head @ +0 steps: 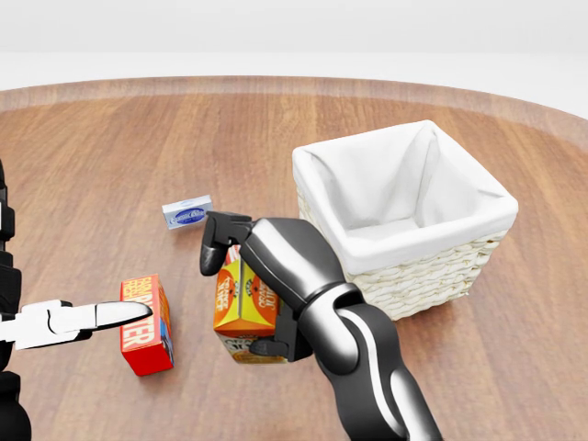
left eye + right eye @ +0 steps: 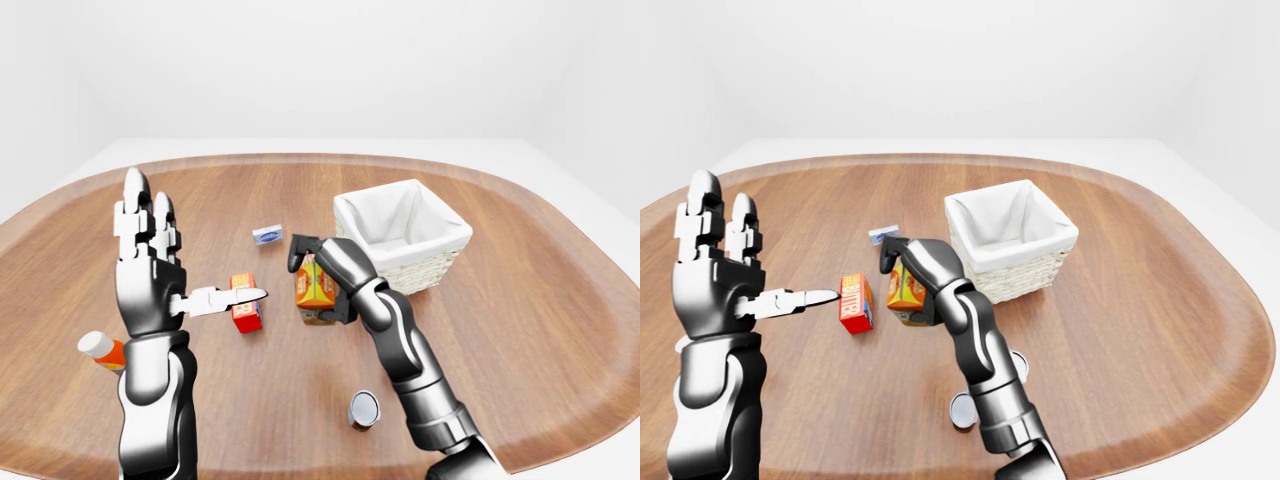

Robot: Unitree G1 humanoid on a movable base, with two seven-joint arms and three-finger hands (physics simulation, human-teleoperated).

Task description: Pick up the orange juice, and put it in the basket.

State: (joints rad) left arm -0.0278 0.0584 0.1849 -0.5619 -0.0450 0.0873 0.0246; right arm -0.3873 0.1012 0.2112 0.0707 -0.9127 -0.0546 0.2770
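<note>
My right robot hand [image 1: 262, 276] was clamped round the orange juice carton [image 1: 243, 308] at the lower middle of the head view, just left of the white-lined basket [image 1: 404, 276]. My left robot hand [image 2: 150, 260] stood spread and held nothing, one finger pointing toward the red box [image 1: 147, 323] on the counter [image 1: 110, 156].

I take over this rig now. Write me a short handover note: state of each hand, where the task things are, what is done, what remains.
Right hand: shut on the orange juice, beside the basket, at its left in the head view.
Left hand: open, raised, holding nothing.
Basket: nothing in it.
Done: the grasp.
Left: carry the juice over the rim, then release it inside.
</note>
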